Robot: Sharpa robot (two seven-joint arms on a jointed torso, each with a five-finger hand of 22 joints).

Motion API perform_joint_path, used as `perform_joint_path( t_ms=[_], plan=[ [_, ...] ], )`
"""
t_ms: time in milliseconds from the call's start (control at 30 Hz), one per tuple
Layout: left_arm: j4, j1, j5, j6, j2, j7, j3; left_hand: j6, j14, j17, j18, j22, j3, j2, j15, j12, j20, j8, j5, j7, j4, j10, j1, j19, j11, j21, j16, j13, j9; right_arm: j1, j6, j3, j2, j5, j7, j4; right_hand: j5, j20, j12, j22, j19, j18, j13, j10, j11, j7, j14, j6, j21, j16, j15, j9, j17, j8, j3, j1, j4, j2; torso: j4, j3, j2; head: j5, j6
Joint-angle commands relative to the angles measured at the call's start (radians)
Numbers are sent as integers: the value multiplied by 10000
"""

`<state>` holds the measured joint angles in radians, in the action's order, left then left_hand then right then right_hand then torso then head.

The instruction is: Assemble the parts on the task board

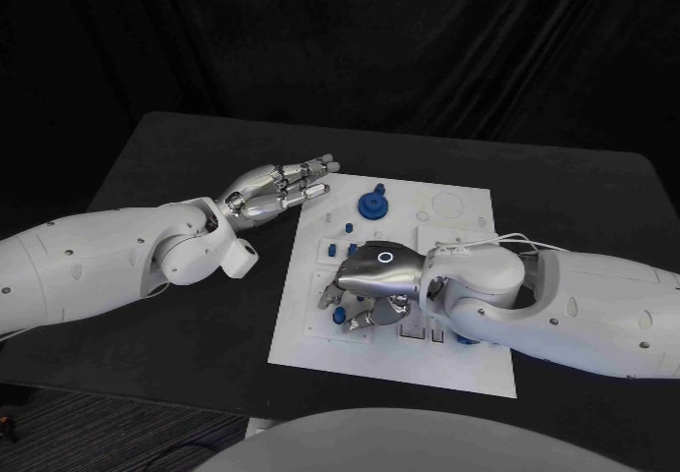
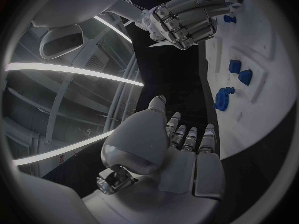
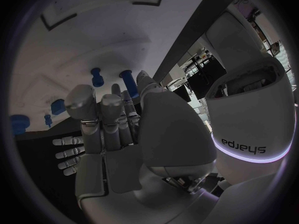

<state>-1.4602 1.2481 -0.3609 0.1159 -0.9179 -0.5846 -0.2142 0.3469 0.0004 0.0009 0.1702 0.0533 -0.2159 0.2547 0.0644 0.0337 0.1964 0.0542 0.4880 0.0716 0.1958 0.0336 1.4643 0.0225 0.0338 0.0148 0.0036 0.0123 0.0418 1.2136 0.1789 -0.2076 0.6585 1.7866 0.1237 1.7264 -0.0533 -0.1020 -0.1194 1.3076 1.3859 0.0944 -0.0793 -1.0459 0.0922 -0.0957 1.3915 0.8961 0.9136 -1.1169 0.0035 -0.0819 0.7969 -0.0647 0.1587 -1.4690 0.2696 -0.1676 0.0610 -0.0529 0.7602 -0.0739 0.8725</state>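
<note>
1. The head cam sits up high and looks steeply down at the black table [image 1: 170, 177], taking in the whole white task board [image 1: 454, 344] and both arms from a fair way off.
2. The left wrist cam rides right behind the left hand [image 2: 181, 149], fisheye, very close to it, facing out along the fingers toward the board's edge [image 2: 249, 109]; the right hand [image 2: 187, 17] sits farther off in it.
3. The right wrist cam sits tight behind the right hand [image 3: 118, 134], facing the board [image 3: 74, 45] from close up.
4. All three share the board and its blue parts [image 1: 371, 203]; both wrist cams catch the opposite hand, with the left hand [image 3: 69, 152] beyond the right one.
</note>
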Motion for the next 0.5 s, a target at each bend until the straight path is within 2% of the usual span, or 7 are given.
perform_joint_path(
  t_ms=[33, 100, 167, 233, 300, 433, 500],
  plan=[
    [2, -22, 15, 158, -3, -71, 7, 86, -4, -9, 110, 8, 57, 50, 57, 60, -27, 63, 39, 44, -7, -7, 89, -21, 77, -1, -36, 14, 16, -22, 574, 3, 140, 68, 28, 49, 18, 8, 111, 1040, -122, 226, 51, 678, 104, 215, -153, -498, -241, 84, -52, 120, -143, 35, -344, 173, 111, -133, -1, 2, -1, 16, 1],
    [7, -22, 15, 157, -6, -66, 7, 86, -4, -9, 110, 8, 57, 50, 57, 60, -27, 63, 39, 44, -7, -7, 89, -21, 77, -1, -36, 14, 16, -20, 722, 3, 243, 56, 67, 91, 27, 27, 163, 1014, -185, 248, 84, 1070, 151, 382, -244, -766, -378, 143, -85, 160, -251, 30, -579, 224, 216, -286, -1, 2, -2, 22, 1],
    [16, -22, 15, 156, -10, -60, 7, 86, -4, -9, 110, 8, 57, 50, 57, 60, -27, 63, 39, 44, -7, -7, 89, -21, 77, -1, -36, 14, 16, -11, 954, 4, 418, -59, 131, 177, 20, 36, 417, 1000, -229, 253, 153, 1916, 227, 583, -317, -1631, -471, 185, -76, 214, -342, 60, -1295, 486, 275, -781, -5, 2, -2, 12, 1],
    [28, -22, 15, 148, -10, -59, 7, 86, -4, -9, 110, 8, 57, 50, 57, 60, -27, 63, 39, 44, -7, -7, 89, -21, 77, -1, -36, 14, 16, 50, 1266, 4, 695, -450, 215, 322, -39, 19, 549, 979, -261, 262, 167, 2492, 264, 691, -368, -2143, -577, 240, -53, 238, -440, 80, -2643, 668, 319, -1093, -2, 2, -3, -5, 1],
    [32, -22, 15, 143, -15, -61, 7, 86, -4, -9, 110, 8, 57, 50, 57, 60, -27, 63, 39, 44, -7, -7, 89, -21, 77, -1, -36, 14, 16, 168, 1591, 4, 958, -952, 354, 449, -58, 16, 557, 975, -267, 266, 164, 2748, 266, 725, -383, -2293, -605, 252, -53, 242, -466, 82, -2798, 906, 331, -1237, 0, 2, 0, -9, 1],
    [43, -22, 15, 143, -22, -63, 7, 86, -4, -9, 110, 8, 57, 50, 57, 60, -27, 63, 39, 44, -7, -7, 89, -21, 77, -1, -36, 14, 16, 593, 2341, 4, 1568, -2275, 789, 691, -75, -8, 324, 924, -358, 297, 90, 2656, 301, 573, -469, -1989, -861, 311, -17, 195, -562, 3, -2908, 1573, 321, -1280, 3, 0, -6, -4, 1],
    [60, -23, 15, 149, -13, -62, 7, 93, -4, -9, 109, -2, 56, 48, 54, 59, -25, 67, 39, 56, -7, -8, 90, -24, 91, -4, -36, 13, 16, 797, 2525, 4, 1833, -3061, 986, 768, -76, -22, -81, 828, -448, 362, -37, 2030, 275, 425, -523, -1318, -1253, 476, 3, 116, -846, -133, -2666, 1958, 327, -1063, 3, 2, -13, 29, 1]
  ],
)
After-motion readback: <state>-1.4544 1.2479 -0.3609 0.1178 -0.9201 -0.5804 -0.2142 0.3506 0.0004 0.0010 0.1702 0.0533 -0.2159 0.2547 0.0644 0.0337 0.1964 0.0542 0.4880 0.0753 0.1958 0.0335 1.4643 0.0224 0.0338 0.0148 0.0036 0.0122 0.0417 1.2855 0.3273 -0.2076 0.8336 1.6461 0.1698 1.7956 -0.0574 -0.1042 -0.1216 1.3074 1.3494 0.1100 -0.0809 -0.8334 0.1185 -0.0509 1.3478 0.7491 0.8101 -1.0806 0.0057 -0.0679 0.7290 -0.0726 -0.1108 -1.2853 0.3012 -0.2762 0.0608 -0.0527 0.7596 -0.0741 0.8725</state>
